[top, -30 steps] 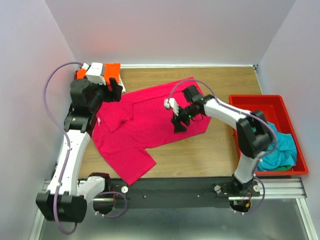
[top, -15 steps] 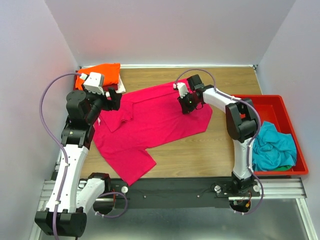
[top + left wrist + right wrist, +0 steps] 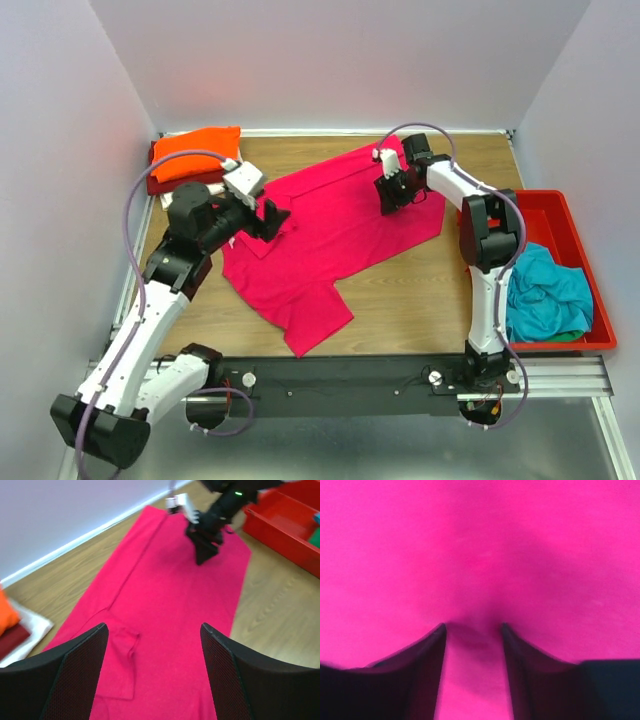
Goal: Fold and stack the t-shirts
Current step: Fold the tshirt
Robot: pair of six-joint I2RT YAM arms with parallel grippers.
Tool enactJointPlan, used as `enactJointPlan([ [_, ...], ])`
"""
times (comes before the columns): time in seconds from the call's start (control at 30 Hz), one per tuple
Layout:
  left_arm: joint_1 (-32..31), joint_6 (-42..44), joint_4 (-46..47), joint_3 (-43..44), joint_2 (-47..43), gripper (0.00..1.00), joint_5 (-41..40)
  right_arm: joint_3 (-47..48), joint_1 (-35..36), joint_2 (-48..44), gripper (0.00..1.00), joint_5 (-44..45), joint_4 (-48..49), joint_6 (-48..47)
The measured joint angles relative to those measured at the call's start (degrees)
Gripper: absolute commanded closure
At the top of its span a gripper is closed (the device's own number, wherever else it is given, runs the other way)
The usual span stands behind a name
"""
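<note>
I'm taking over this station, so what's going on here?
Two arms are working a pink-red t-shirt spread on the table. The right tool presses into its far right part, cloth puckered between the fingers; the left tool hangs open over its left side. An orange t-shirt tops a pile in the far-left corner; a teal t-shirt lies in the red tray.

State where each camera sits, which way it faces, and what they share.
Top external: above and behind the robot, looking down; left gripper and right gripper show.
Left wrist: on the left arm, facing across the pink t-shirt toward the right gripper; own open fingers show.
Right wrist: close above the t-shirt, facing down; own fingertips stand apart.
Shared: all see the pink t-shirt.
</note>
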Motion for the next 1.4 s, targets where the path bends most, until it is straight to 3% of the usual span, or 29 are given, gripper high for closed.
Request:
enactJointPlan([
  [0.17, -14.56, 3.13, -5.38, 3.26, 5.75, 0.29, -3.19, -2.75, 0.28, -5.27, 0.35, -10.08, -6.10, -4.02],
  [0.33, -26.29, -6.82, -17.94, 15.78, 21.70, 0.28, -9.51, -7.65, -0.24, -17.53, 0.33, -16.70, -7.58, -5.18],
  [0.47, -35.85, -15.93, -23.50, 9.35, 22.34, 0.36, -11.78, -10.62, -4.81, -23.89, 0.33, -19.63, -7.72, -5.66],
  [0.63, -43.58, -25.11, -29.77, -0.26, 21.49, 0.47, -14.86, -15.17, -9.33, -24.37, 0.33, -21.44, -7.72, -5.88],
  [0.77, -49.77, -29.57, -31.95, -2.56, 24.06, 0.54, -17.68, -16.76, -9.05, -23.74, 0.33, -22.99, -8.44, -5.88],
  [1.1, -52.94, -33.40, -33.99, -2.56, 34.45, 0.57, -24.22, -17.90, -8.72, -23.71, 0.33, -25.00, -8.39, -6.05],
  [1.3, -52.96, -34.25, -34.49, -2.78, 36.44, 0.58, -25.79, -17.94, -8.72, -23.71, 0.33, -25.66, -8.39, -6.27],
  [1.4, -52.96, -34.69, -34.56, -3.21, 36.74, 0.63, -26.38, -17.94, -8.72, -23.71, 0.33, -25.94, -8.39, -6.29],
])
